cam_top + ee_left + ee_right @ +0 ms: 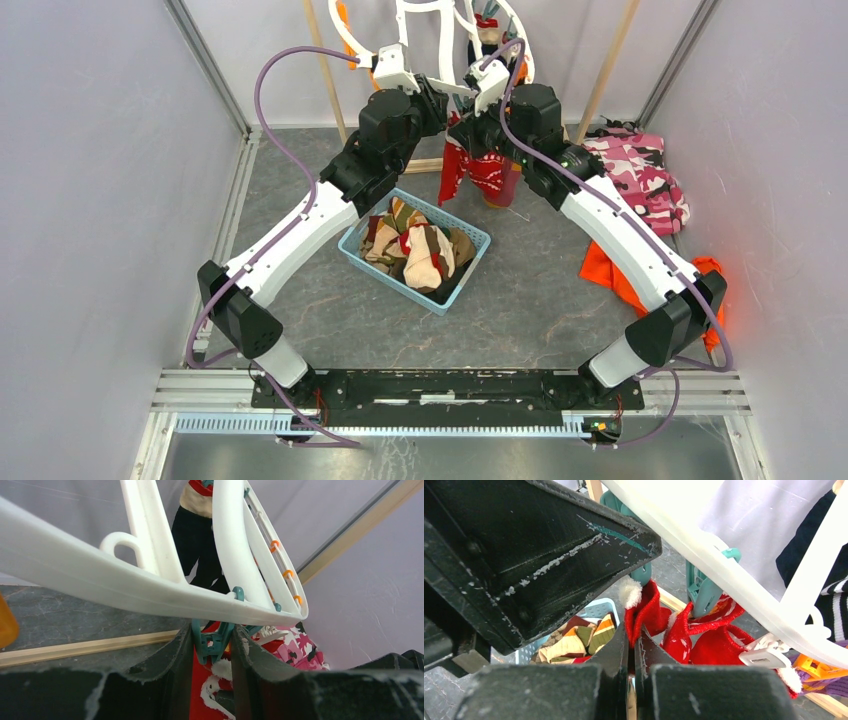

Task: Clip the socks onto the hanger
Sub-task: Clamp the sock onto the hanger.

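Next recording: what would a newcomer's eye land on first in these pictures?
Both arms reach up to the white hanger at the far end. The left hand grips a teal clip under its frame, and the right hand pinches a red sock with a white cuff just below it. Beneath them a blue basket heaped with socks sits mid-floor, and a pink camouflage garment lies at the far right.

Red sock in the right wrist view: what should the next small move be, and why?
Probably raise the right claw slightly, feeding the red sock cuff-first into the teal clip. The right claw is shut on the sock, whose white cuff sits just below that clip, which the left claw grips under the hanger.
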Controlling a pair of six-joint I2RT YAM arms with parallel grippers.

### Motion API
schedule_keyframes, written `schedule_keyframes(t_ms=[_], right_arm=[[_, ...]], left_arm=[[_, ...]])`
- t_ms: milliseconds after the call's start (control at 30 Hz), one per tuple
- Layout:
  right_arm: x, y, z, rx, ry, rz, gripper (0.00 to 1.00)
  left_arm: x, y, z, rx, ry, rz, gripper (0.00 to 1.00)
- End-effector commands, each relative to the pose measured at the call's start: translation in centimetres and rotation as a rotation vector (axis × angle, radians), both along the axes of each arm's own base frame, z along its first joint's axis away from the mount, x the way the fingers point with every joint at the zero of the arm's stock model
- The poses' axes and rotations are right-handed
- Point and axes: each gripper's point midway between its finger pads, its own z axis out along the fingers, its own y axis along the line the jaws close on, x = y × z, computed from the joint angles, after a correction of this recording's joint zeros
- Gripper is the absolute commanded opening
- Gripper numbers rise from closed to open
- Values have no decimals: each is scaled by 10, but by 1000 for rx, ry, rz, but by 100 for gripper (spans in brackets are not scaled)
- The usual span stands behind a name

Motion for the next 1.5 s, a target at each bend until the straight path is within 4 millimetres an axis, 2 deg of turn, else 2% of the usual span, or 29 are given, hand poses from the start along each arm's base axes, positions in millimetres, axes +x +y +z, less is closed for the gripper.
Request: schedule_keyframes(t_ms=[0,367,567,800,1100,1233,1367,1467], right_arm=[[0,4,34,39,-87,17,0],[-19,18,11,-44,-75,103,0],[-13,8,6,-91,-86,39,0],[-2,-2,20,-109,-153,-29,0],[-6,11,30,-93,-188,53,0],[-10,17,24,-110,-184,98,0],[-4,12,17,-156,-187,71,0],[6,3,20,-205,-223,15,0]], left_arm=[[-2,-4,17,-68,-11,-7,2],[-4,1,23,-107,-5,18,2],[-7,2,24,-113,-3,11,2],[-9,3,21,-119,7,6,2],[-10,3,21,-142,15,7,2],[-11,4,22,-165,21,9,2],[-11,6,25,-186,24,8,2],[-12,6,25,-195,30,2,2]])
